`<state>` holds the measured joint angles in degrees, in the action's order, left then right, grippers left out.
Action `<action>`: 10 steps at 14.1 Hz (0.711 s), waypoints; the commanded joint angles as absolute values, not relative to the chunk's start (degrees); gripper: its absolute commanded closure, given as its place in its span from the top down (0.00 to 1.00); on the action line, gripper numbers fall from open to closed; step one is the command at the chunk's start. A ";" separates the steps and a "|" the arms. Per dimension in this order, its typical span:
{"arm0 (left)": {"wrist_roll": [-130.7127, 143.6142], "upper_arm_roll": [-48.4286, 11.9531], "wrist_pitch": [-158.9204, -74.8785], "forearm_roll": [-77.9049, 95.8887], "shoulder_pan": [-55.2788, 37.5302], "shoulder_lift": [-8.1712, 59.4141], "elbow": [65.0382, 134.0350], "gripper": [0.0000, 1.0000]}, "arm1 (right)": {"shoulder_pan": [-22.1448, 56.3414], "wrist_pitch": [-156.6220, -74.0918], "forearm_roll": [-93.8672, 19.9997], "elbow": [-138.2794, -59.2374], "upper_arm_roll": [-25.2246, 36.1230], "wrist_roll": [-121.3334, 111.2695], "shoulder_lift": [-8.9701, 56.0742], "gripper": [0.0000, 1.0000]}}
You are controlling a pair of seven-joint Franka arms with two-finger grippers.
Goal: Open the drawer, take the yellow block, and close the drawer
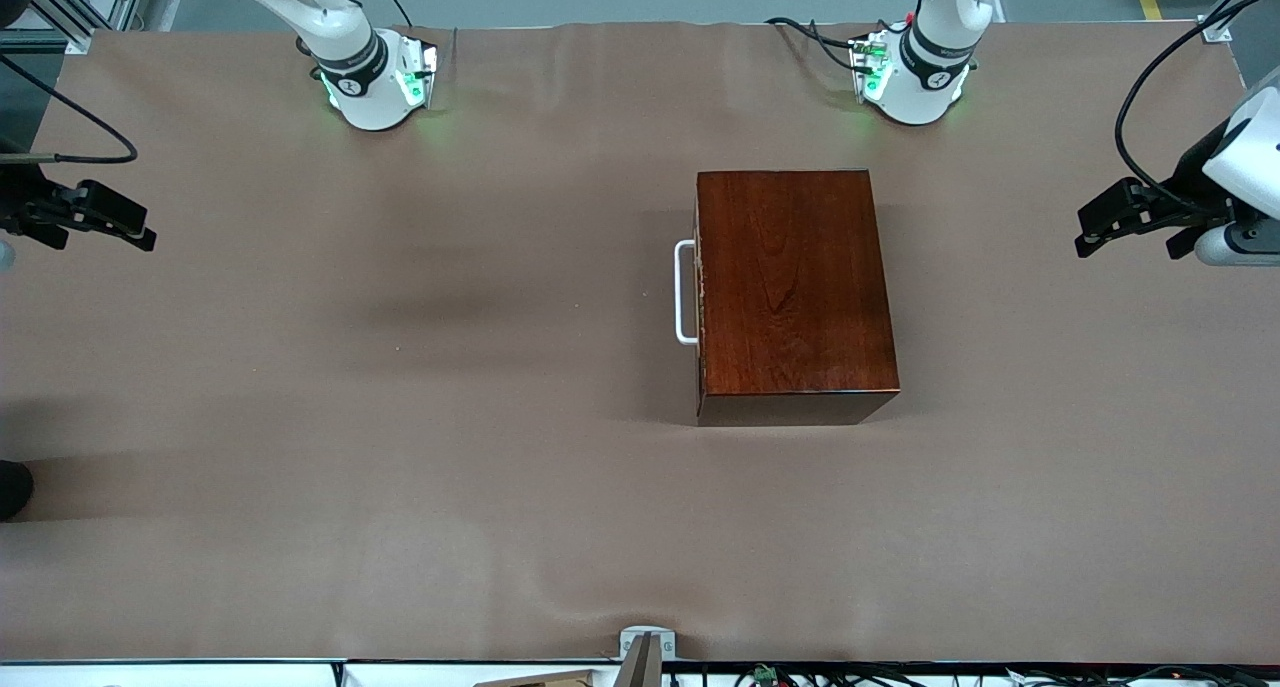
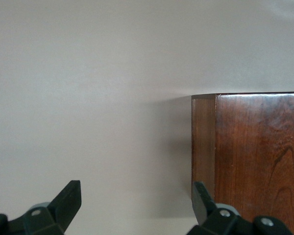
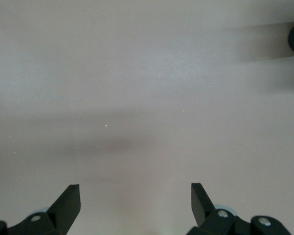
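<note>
Both end effectors spread wide, drawer shut.

Left end effector (image 1: 1090, 239) and right end effector (image 1: 140, 235) hang over tabletop (image 1: 400, 417) ends, well apart from the box (image 1: 790, 287); drawer (image 1: 699, 292) closed, handle (image 1: 684, 292) toward the right arm.

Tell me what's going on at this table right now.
Nothing is being handled yet. The wooden box sits on the table with its drawer shut, white handle facing the right arm's end. The left gripper and the right gripper both hang open and empty above opposite ends of the table. No yellow block is in sight.
</note>
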<state>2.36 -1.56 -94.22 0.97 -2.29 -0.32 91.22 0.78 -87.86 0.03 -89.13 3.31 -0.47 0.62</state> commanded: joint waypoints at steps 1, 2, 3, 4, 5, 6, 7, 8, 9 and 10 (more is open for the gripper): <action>2.64 -1.49 -93.96 0.97 -2.64 -0.97 91.58 1.00 | 1.06 -87.63 0.44 -88.42 3.34 0.62 0.97 1.00; 2.81 -1.49 -93.96 0.97 -2.64 -0.71 91.06 1.00 | 1.05 -87.63 0.44 -88.42 3.34 0.53 0.97 1.00; 2.99 -1.49 -93.87 0.97 -2.64 -0.70 91.14 1.00 | 1.05 -87.63 0.44 -88.42 3.34 0.53 0.97 1.00; 2.99 -1.49 -93.87 0.97 -2.64 -0.70 90.97 1.00 | 1.05 -87.71 0.44 -88.42 3.34 0.61 0.97 1.00; 3.08 -1.49 -93.95 0.97 -2.64 -0.70 90.97 1.00 | 1.05 -87.80 0.44 -88.42 3.34 0.62 0.97 1.00; 3.25 -1.49 -93.87 0.97 -2.64 -0.70 90.97 1.00 | 0.97 -87.89 0.44 -88.42 3.34 0.62 0.97 1.00; 3.25 -1.49 -93.95 0.97 -2.64 -0.70 90.97 1.00 | 0.97 -87.89 0.44 -88.42 3.34 0.53 0.97 1.00; 3.25 -1.49 -93.96 0.88 -2.72 -0.70 90.71 1.00 | 0.88 -87.89 0.44 -88.42 3.34 0.53 0.97 1.00; 3.25 -1.49 -93.96 0.88 -2.72 -0.70 90.70 1.00 | 0.88 -87.98 0.44 -88.42 3.34 0.61 0.97 1.00; 3.25 -1.49 -94.04 0.97 -2.38 -0.70 90.70 1.00 | 0.88 -88.15 0.44 -88.42 3.34 0.53 0.97 1.00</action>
